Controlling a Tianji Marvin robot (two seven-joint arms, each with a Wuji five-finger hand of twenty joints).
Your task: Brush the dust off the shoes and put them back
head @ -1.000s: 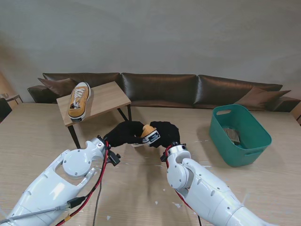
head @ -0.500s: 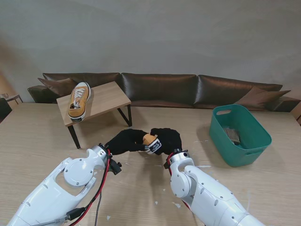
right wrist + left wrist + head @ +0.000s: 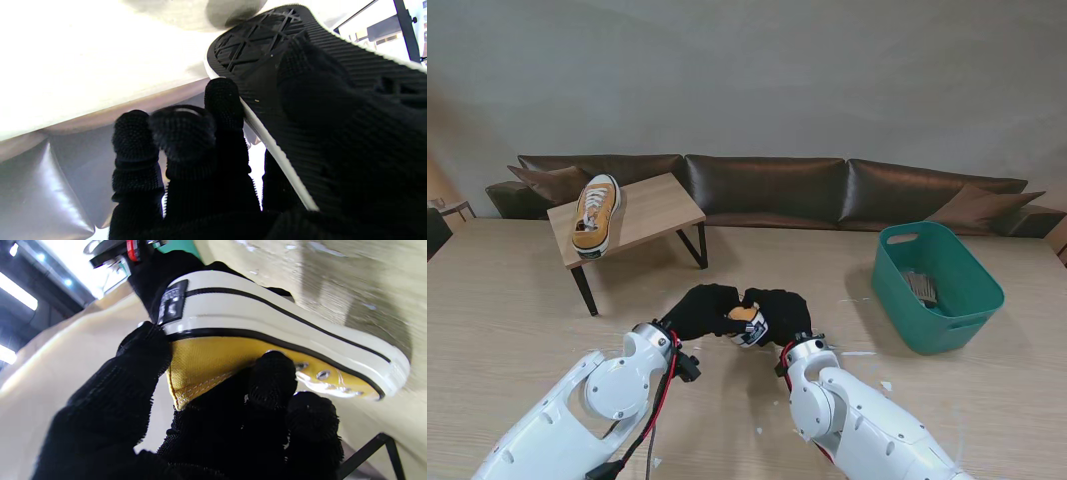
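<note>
Fingers (image 3: 272, 373) of the left hand (image 3: 699, 309) wrap the yellow canvas side of a shoe (image 3: 746, 322), the thumb pressed at the heel beside the black label, as the left wrist view shows. That shoe hangs in the air between both black-gloved hands, over the middle of the table (image 3: 507, 290), heel label turned toward me. It sits at about the table's centre.

At the shoe's 3 o'clock side the right hand (image 3: 782, 308) grips it too: in the right wrist view the thumb lies flat on the black ribbed sole (image 3: 267, 50), and one finger (image 3: 223, 100) hooks the white rim of the sole, while the other fingers curl beside it. Whether those outer fingers touch the shoe I cannot tell. Both hands are thus closed on the same shoe, their knuckles nearly meeting above it.

A second shoe (image 3: 595, 214), yellow with white laces and white sole, rests on a small stand (image 3: 657, 208) at about 10 o'clock, toe pointing away from me, well apart from the hands.

At about 3 o'clock stands a green basket (image 3: 972, 300) with something grey and ribbed inside, too small to make out. Small white flecks lie scattered on the table near the right arm. A brown sofa (image 3: 767, 185) runs along the far edge at 12 o'clock.
</note>
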